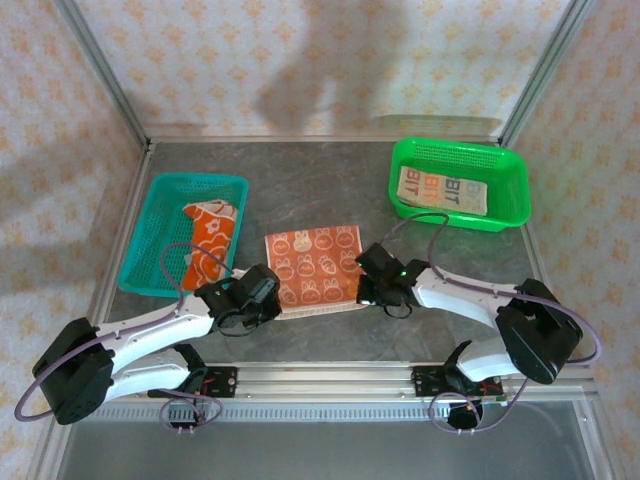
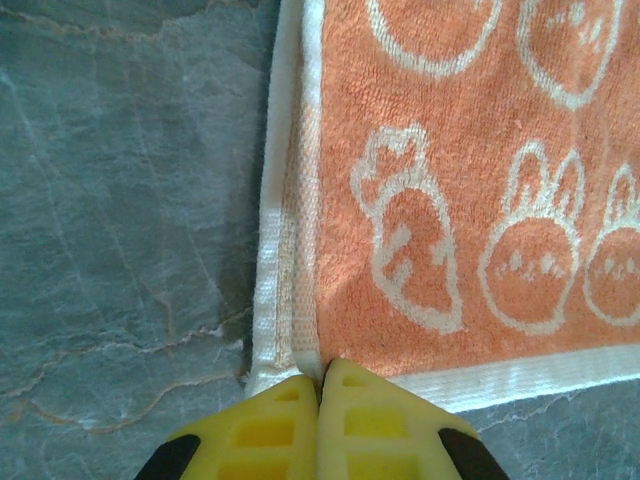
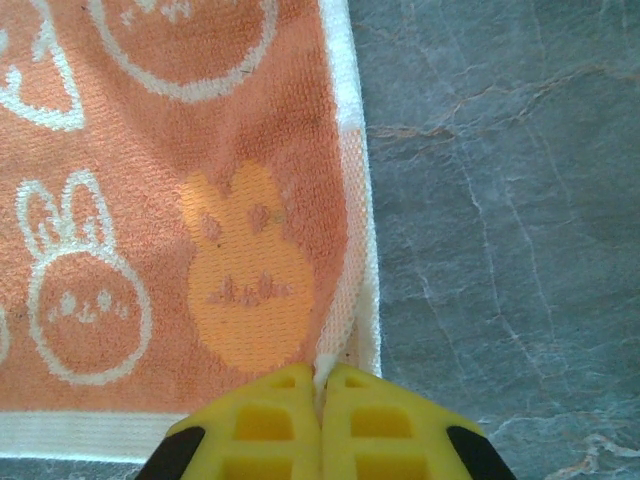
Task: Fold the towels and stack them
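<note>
We see both arms stretched low and inward, the left claw [image 2: 322,378] clamped on the near left corner of the flat orange towel [image 1: 313,262] and the right claw [image 3: 320,378] clamped on its near right corner. The teal mesh basket [image 1: 198,178] holds a crumpled orange towel [image 1: 210,240]; the green mesh basket [image 1: 455,146] holds a folded cream towel [image 1: 442,190]. The flat towel lies in the middle of the bench [image 1: 300,185], grey marbled stone, between floral papered walls [image 1: 330,60].

Bright, even light; soft shadows.
</note>
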